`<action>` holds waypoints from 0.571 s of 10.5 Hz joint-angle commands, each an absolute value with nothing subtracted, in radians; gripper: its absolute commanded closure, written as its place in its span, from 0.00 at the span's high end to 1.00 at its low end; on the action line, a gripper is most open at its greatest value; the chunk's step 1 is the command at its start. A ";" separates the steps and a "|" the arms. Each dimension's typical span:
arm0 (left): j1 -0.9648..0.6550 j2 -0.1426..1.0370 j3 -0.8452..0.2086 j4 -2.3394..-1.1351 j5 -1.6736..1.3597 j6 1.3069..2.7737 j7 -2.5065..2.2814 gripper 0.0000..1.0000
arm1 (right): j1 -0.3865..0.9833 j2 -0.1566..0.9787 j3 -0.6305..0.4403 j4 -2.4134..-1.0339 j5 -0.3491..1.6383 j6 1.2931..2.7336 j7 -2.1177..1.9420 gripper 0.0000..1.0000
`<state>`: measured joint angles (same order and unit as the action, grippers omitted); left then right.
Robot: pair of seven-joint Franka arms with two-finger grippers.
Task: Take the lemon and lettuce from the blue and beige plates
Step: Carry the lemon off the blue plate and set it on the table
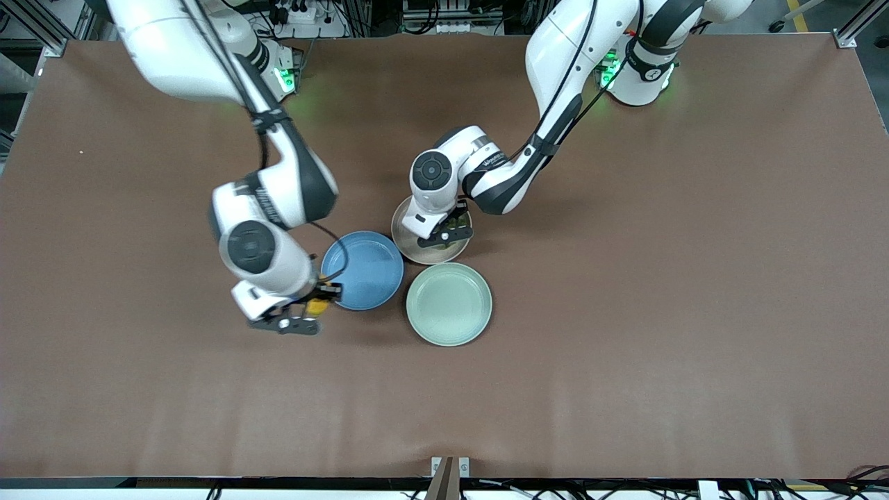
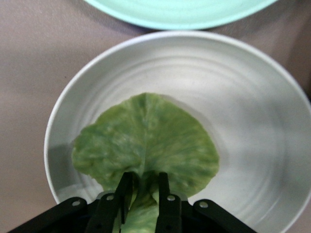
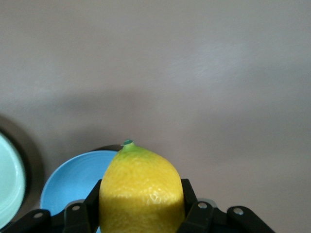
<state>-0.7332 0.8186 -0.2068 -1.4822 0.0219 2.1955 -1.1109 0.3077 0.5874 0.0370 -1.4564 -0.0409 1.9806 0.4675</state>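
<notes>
**Lemon gripped beside the blue plate, lettuce about to be pinched on the beige one**

Gripper work first: the right gripper (image 1: 316, 306) is clamped on the lemon (image 3: 141, 191), its black fingers (image 3: 80, 216) pressed against both sides of the yellow fruit, whose small green tip points away from the wrist. In the front view it hangs over the brown counter (image 1: 625, 312) just off the rim of the blue plate (image 1: 364, 271), toward the right arm's end. That plate has nothing in it.

The left gripper (image 2: 143, 191) is down in the beige plate (image 2: 252, 145), its fingers (image 2: 164, 199) drawn narrow around the stem end of the lettuce (image 2: 146, 141). The leaf lies flat on the plate's floor, spread out from the fingers toward the plate's middle. From the front, the left arm's wrist covers much of this plate, and only a dark green scrap of the leaf shows under it.

The blue and beige plates sit side by side, rims touching or nearly so. A mint-green plate (image 1: 449, 303), with nothing on it, lies nearer the front camera than both, its rim just beside each of them.
</notes>
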 commanded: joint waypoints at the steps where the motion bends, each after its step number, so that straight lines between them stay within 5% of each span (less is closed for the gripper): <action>1: -0.707 0.792 -0.209 -1.477 0.038 2.186 -1.150 0.28 | 0.163 0.528 0.051 -1.466 0.000 1.915 0.289 0.00; 5: -0.693 0.736 -0.210 -1.477 0.038 2.115 -1.160 0.21 | -0.026 0.555 0.046 -1.477 0.000 1.980 0.027 0.00; 6: -0.693 0.744 -0.210 -1.476 0.037 2.115 -1.164 0.51 | -0.059 0.570 0.046 -1.476 0.000 1.997 -0.021 0.00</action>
